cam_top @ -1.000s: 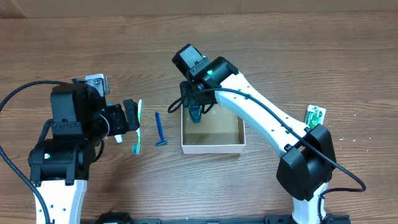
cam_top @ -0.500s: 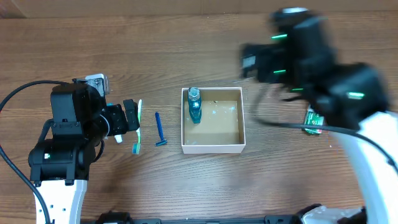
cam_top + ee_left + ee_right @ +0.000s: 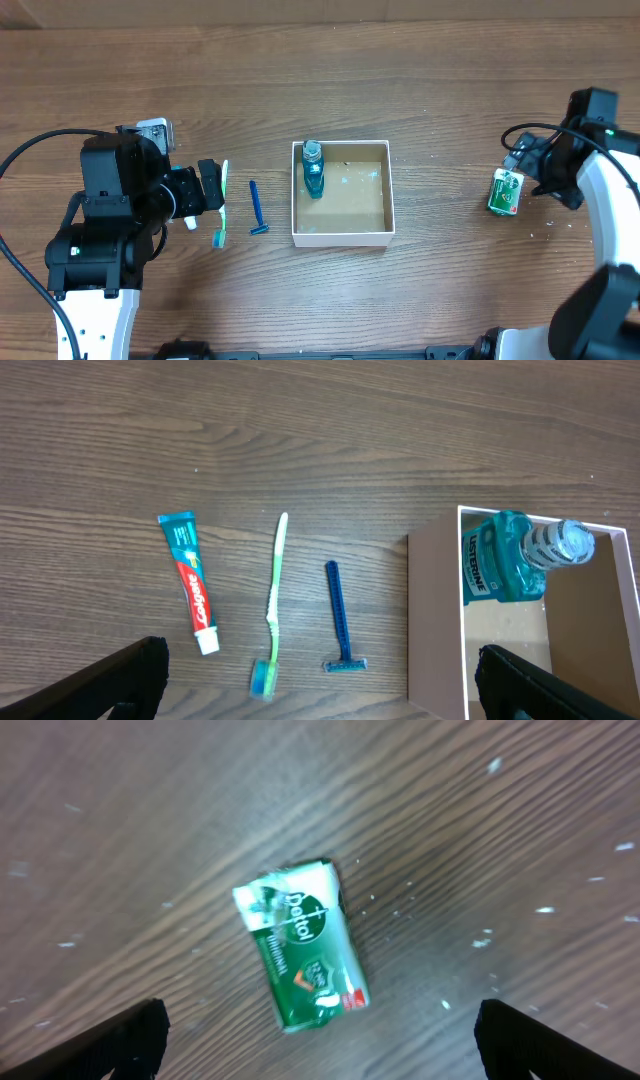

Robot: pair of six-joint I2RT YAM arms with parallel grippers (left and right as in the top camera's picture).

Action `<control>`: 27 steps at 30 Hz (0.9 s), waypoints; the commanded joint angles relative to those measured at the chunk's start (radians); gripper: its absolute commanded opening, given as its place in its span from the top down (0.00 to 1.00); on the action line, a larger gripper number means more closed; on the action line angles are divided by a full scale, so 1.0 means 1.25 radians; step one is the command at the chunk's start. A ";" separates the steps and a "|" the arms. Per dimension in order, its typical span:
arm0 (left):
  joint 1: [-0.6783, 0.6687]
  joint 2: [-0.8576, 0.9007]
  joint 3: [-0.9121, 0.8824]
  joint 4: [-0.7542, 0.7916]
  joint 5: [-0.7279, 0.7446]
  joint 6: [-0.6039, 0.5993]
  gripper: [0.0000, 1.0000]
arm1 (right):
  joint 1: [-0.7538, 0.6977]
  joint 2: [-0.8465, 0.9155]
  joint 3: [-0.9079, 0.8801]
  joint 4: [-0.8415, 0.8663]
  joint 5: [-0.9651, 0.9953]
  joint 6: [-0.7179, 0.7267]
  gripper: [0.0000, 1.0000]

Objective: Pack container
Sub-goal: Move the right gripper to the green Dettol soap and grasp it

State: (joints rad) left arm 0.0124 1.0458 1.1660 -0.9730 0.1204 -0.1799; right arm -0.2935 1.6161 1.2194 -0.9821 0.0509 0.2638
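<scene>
The packing looks barely begun: one item is in and four are still out on the wooden table (image 3: 450, 80). The container (image 3: 355, 208) sits mid-table between the two arms, holding only a blue mouthwash bottle (image 3: 313, 172) that stands near its left wall, with most of the brown floor bare. To its left lie a razor (image 3: 339, 620), a toothbrush (image 3: 274, 600) and a toothpaste tube (image 3: 189, 582), side by side and apart. The left gripper (image 3: 212, 186) hovers above them, jaws wide apart and empty. Far to the right, the right gripper (image 3: 540, 172), also spread and empty, hangs over a green soap bar (image 3: 302, 944).
</scene>
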 commanded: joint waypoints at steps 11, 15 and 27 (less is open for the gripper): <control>-0.005 0.001 0.016 0.001 0.002 0.018 0.00 | 0.001 0.248 -0.018 0.061 -0.028 -0.047 0.00; -0.005 0.001 0.016 0.001 0.002 0.019 0.00 | 0.001 0.261 -0.018 0.059 -0.031 -0.047 0.00; -0.005 0.001 0.016 0.001 0.002 0.019 0.00 | 0.001 0.260 -0.016 0.064 -0.037 -0.045 0.41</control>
State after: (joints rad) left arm 0.0124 1.0458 1.1660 -0.9733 0.1204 -0.1799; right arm -0.2932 1.9217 1.2011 -0.9089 0.0307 0.2066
